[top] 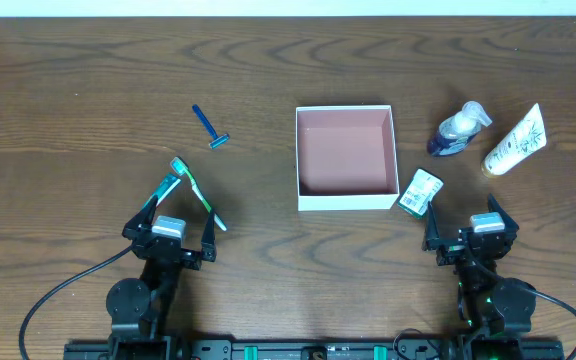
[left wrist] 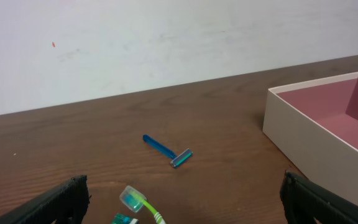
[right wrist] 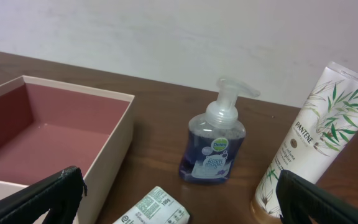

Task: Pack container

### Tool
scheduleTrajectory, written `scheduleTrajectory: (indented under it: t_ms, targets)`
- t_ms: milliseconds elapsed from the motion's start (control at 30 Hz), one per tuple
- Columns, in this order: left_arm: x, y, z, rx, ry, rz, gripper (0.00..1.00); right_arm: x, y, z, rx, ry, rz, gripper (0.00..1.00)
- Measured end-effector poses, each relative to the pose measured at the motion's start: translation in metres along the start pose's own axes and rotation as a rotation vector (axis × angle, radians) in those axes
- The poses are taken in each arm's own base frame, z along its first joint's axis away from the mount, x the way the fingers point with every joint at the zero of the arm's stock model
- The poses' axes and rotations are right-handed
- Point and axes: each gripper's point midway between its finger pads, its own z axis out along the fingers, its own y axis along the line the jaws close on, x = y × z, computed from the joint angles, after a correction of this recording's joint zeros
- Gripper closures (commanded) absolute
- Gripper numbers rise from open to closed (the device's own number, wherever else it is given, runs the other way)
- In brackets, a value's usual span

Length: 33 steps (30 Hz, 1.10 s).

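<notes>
The brown surface (top: 68,60) holds everything. The container (top: 346,150) sits about in the middle of it, a little to the right. It stands flat with its open top up, and nothing is in it yet. I think it sits there so both arms can reach it.

Your left tool (top: 176,215) and right tool (top: 471,218) wait near the front edge, one on each side. Both have their fingers spread wide and hold nothing.

Toward the right edge, the white tube (top: 515,140) stands on its cap, and the blue soap bottle (top: 458,130) stands just beside it. Those look like jobs for your right tool.

On the left, a green toothbrush (top: 196,190) lies between the left tool's fingers, so it is easy to take first. There may be a second one next to it. The blue razor (top: 209,128) lies farther back, well apart from the box.

The small green and white packet (top: 420,191) lies by the box's front right corner, between your right tool and the bottle. The box walls stand up, so lift each thing over them.
</notes>
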Motion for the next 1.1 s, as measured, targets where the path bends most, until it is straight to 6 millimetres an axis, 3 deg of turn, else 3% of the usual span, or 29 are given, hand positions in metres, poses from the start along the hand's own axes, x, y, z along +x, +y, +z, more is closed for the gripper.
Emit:
scheduleTrajectory:
  t_ms: [1000,1100]
  targets:
    - [0.0000,0.0000,0.0000,0.000,0.000,0.000,0.02,0.0003,0.0020,-0.0010,-0.013,0.018,0.021,0.01]
    - [0.0000,0.0001,0.0000,0.000,0.000,0.000,0.02,-0.0082,0.0025,-0.0039,-0.023,0.048,0.027,0.01]
